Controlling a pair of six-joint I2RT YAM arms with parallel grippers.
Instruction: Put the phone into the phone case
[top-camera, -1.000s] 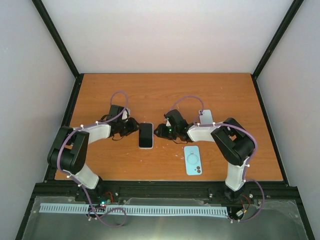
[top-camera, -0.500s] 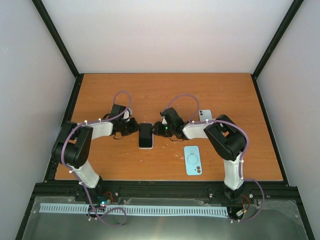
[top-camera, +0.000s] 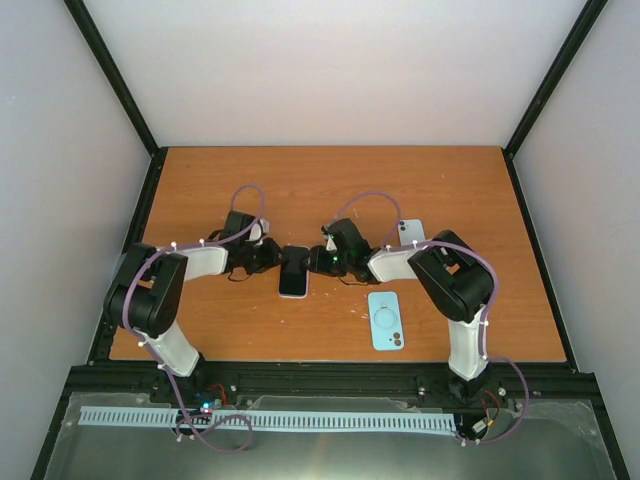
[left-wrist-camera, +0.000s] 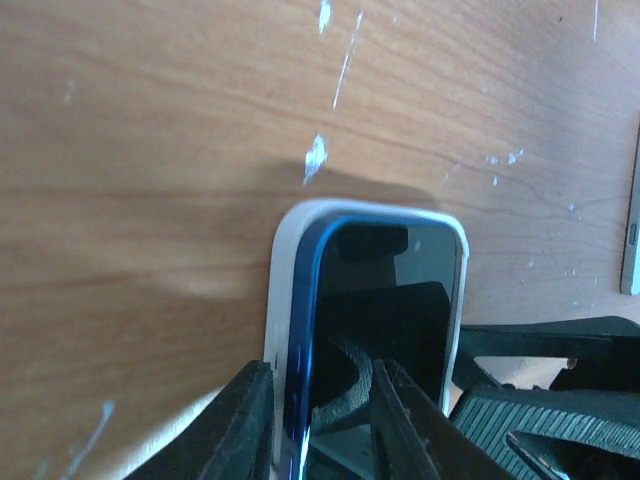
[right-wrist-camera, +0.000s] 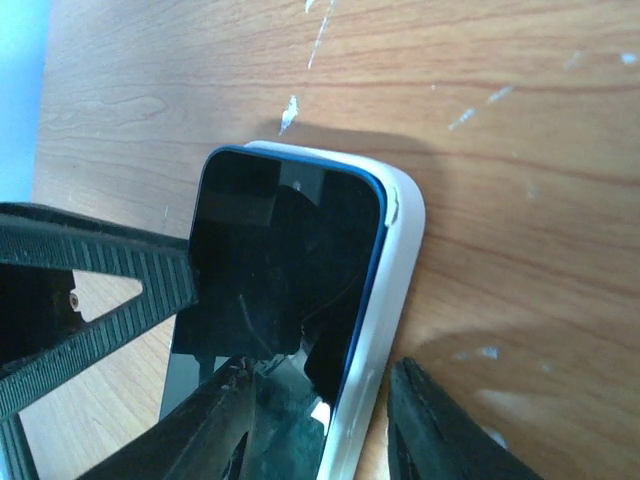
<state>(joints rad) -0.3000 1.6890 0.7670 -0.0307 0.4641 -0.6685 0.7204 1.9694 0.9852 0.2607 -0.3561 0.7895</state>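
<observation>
A black-screened phone (top-camera: 292, 268) with a blue frame lies in a white phone case (top-camera: 292, 294) at the table's middle. In the left wrist view the phone (left-wrist-camera: 385, 270) sits slightly raised inside the case's rim (left-wrist-camera: 285, 290). My left gripper (top-camera: 272, 256) is open, its fingers straddling the phone's left edge (left-wrist-camera: 320, 385). My right gripper (top-camera: 315, 260) is open, straddling the right edge of the phone (right-wrist-camera: 280, 260) and case (right-wrist-camera: 395, 260), its fingertips either side (right-wrist-camera: 320, 390). Neither gripper clamps anything.
A light blue case (top-camera: 387, 320) with a ring on its back lies near the front right. A pale phone-shaped item (top-camera: 411, 232) with camera lenses lies behind the right arm. Black frame posts border the table (top-camera: 330, 190).
Both grippers have moved inward towards the phone, from beside it to straddling its left and right edges. The phone and case have stayed in place.
</observation>
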